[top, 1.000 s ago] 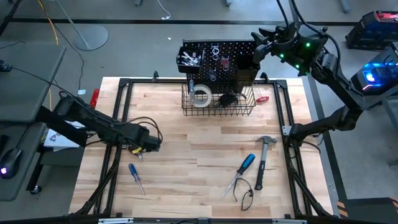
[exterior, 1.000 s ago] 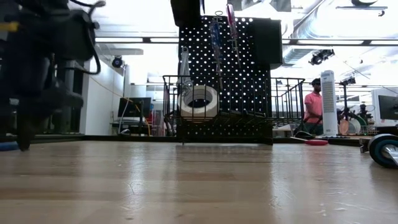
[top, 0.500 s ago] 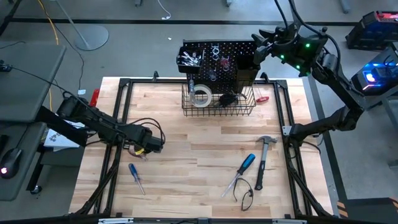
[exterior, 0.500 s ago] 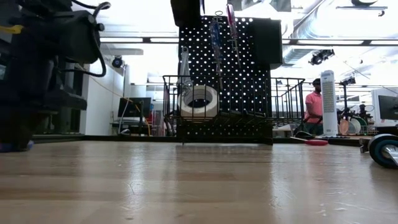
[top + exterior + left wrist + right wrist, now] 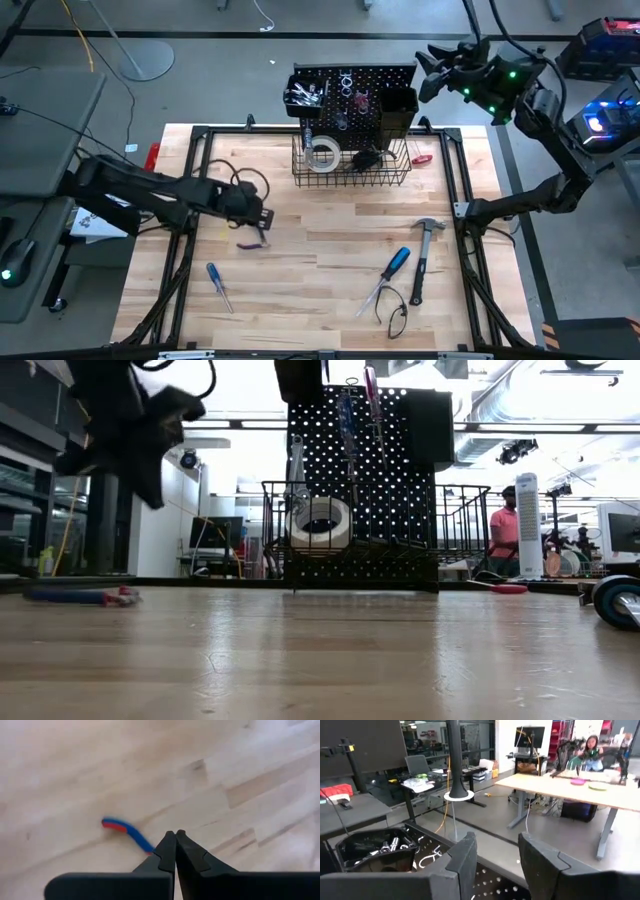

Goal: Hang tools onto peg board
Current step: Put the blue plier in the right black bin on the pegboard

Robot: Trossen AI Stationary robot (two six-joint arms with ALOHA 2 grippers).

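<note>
Two arms. Left gripper hangs above the surface, jaws pressed together on nothing, a missed pick, I judge; a blue-red tool lies flat just beneath. Right gripper waits over the peg board, jaws spread, empty. Hammer and screwdrivers lie on the surface, unhung.

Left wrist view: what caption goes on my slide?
Left gripper shut empty above the wooden table, a blue-and-red tool handle lying just beyond.
</note>
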